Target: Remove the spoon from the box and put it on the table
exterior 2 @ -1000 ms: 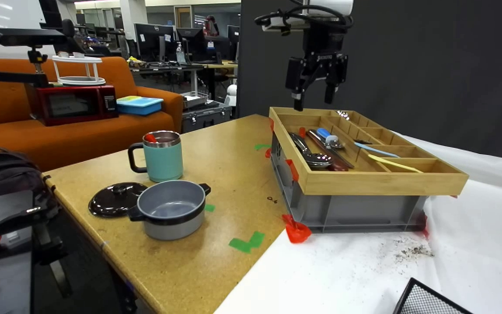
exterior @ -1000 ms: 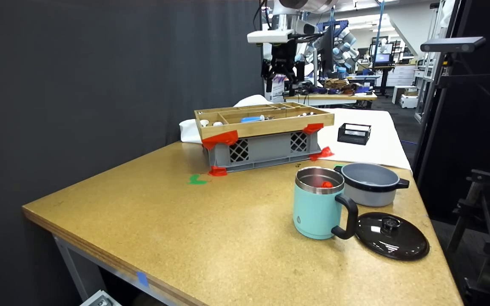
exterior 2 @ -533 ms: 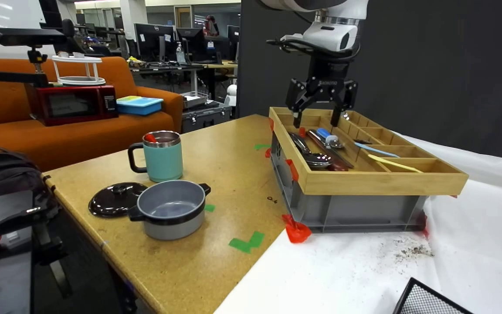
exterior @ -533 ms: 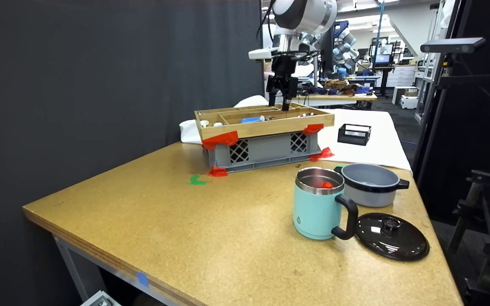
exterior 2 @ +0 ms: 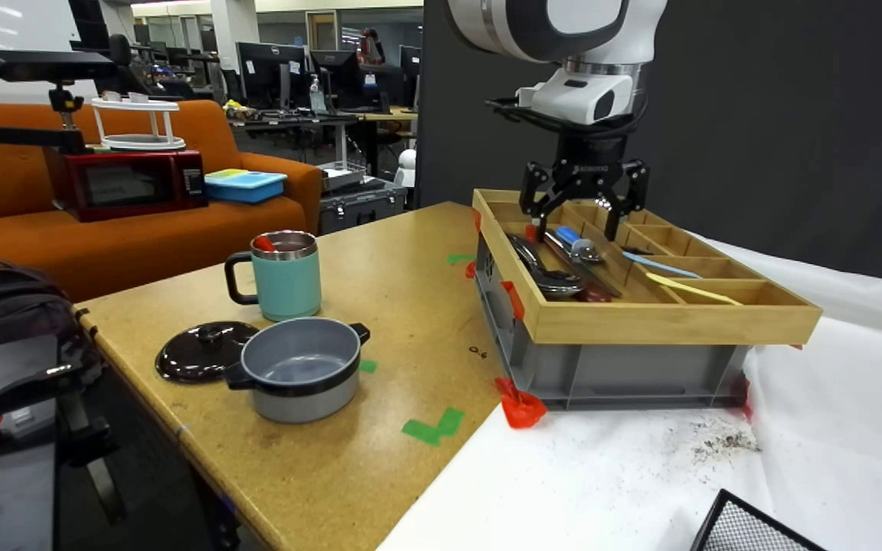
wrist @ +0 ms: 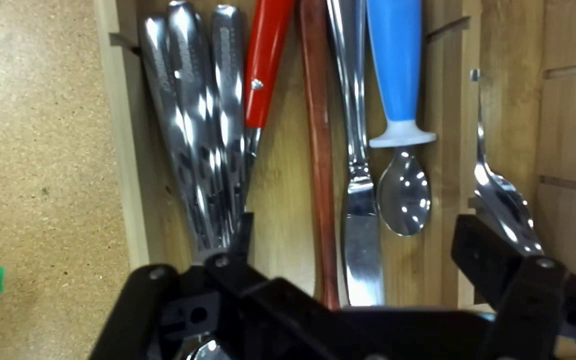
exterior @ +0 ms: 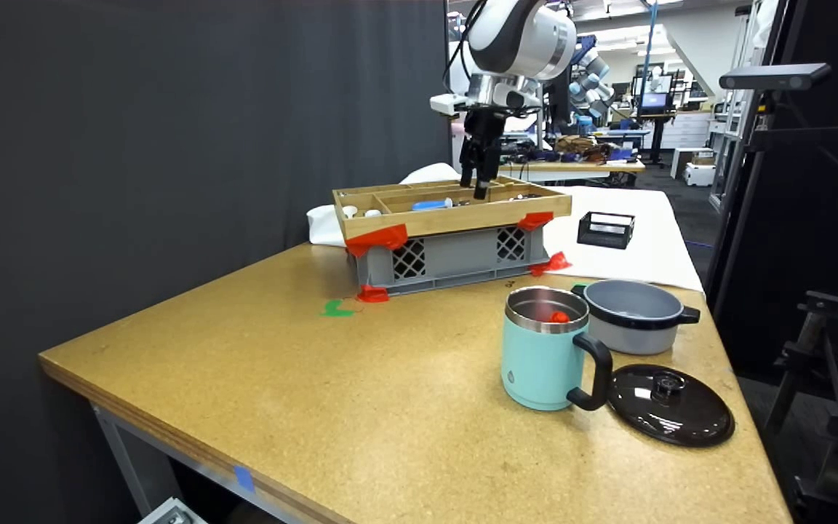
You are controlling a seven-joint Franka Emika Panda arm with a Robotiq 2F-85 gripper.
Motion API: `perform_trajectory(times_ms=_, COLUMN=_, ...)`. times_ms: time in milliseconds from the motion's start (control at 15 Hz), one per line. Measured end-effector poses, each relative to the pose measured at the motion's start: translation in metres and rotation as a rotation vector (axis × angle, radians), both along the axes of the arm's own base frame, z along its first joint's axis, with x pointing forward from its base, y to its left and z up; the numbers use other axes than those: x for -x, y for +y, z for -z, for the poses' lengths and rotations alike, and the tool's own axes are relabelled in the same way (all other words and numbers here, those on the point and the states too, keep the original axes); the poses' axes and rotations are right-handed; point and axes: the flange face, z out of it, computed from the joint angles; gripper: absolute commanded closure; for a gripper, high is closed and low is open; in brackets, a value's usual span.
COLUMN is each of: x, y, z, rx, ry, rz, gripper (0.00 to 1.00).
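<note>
The gripper (exterior 2: 576,232) hangs over the box (exterior 2: 640,371) with its fingers wide apart, nothing in them. The spoon is in the box, but I honestly can't tell which one is meant: silver spoons (exterior 2: 557,285) lie along the long edge on the side of the mug (exterior 2: 286,279), and a blue-handled spoon (wrist: 404,195) sits further in beside a knife (wrist: 363,240). Looks like the lining-up step to me, so pick one handle and centre on it. In the wrist view the jaws span the knife, the brown stick (wrist: 320,165) and the blue-handled spoon together; closing there probably grabs a mess. Go in narrower, pinch just the handle, lift straight up past the rim, then lay it flat on the table (exterior: 281,393), nearer the left corner in an exterior view.
</note>
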Motion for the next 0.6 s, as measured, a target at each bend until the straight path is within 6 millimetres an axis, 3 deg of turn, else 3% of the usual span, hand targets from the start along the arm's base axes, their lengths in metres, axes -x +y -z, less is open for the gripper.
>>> perform_trajectory(times_ms=67, x=0.000, y=-0.002, z=0.003, rx=0.003, ry=0.000, rz=0.004, gripper=0.09)
perform_trajectory(times_ms=133, x=0.001, y=-0.005, z=0.006, rx=0.006, ry=0.004, rz=0.007, gripper=0.27)
perform_trajectory(times_ms=467, x=-0.003, y=-0.012, z=-0.002, rx=0.018, ry=-0.021, rz=0.017, gripper=0.62)
perform_trajectory(times_ms=533, x=-0.003, y=-0.013, z=-0.003, rx=0.021, ry=-0.026, rz=0.018, gripper=0.50)
perform_trajectory(times_ms=600, x=-0.003, y=-0.015, z=-0.003, rx=0.022, ry=-0.026, rz=0.020, gripper=0.31)
